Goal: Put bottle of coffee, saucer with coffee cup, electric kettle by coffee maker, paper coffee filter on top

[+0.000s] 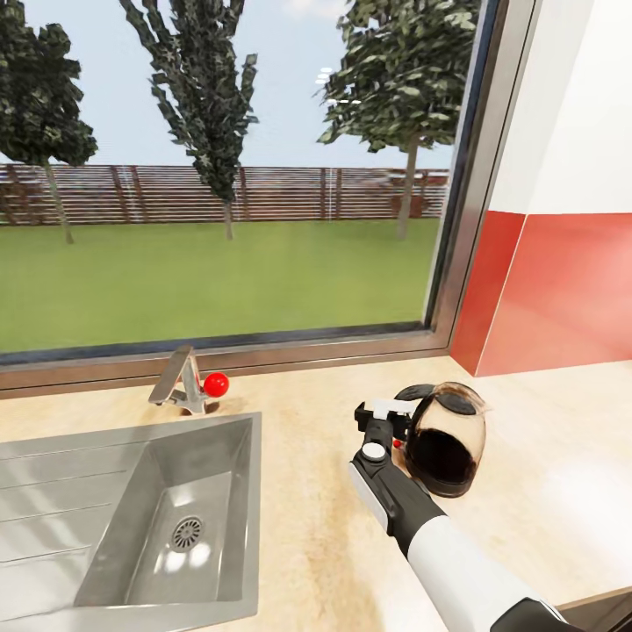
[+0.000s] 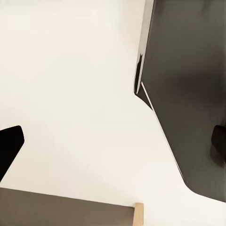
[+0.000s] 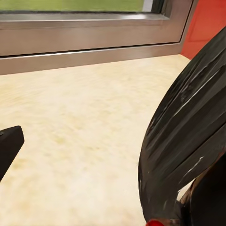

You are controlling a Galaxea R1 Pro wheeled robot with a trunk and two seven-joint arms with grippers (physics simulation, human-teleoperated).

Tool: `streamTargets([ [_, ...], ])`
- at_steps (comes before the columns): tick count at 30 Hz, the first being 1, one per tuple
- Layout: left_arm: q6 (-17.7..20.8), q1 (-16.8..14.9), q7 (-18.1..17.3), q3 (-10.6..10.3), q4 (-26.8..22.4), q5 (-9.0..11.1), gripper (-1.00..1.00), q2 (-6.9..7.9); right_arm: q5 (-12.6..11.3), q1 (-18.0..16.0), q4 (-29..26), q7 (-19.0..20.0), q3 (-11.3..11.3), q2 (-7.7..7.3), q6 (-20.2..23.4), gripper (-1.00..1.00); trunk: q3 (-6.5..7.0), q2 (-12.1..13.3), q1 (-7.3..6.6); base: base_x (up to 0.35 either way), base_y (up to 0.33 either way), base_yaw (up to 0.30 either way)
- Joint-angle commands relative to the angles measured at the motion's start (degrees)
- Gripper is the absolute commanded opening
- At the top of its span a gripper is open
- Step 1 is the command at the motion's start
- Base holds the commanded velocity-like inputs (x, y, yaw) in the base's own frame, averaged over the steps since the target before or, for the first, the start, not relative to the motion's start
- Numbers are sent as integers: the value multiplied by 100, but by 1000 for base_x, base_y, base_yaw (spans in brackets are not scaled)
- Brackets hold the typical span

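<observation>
Your right claw (image 1: 386, 420) is held above the table (image 1: 316, 491), just beside the glass coffee pot (image 1: 446, 439), which stands on its right and appears to touch it. In the right wrist view the pot's dark handle (image 3: 188, 141) is close alongside one finger (image 3: 8, 146). This claw is open. The sink (image 1: 53, 474) lies well apart to the left.
</observation>
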Motion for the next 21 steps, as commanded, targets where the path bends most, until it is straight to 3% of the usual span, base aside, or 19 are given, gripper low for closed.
streamTargets([
  [1,6,-9,19,41,12,-61,100,2,-32,-7,0,-34,15,0,4,100,-13,-13,4,0,0,0],
  [21,3,-9,18,41,12,-61,100,2,-32,-7,0,-34,13,0,4,100,-13,-13,4,21,-14,0],
])
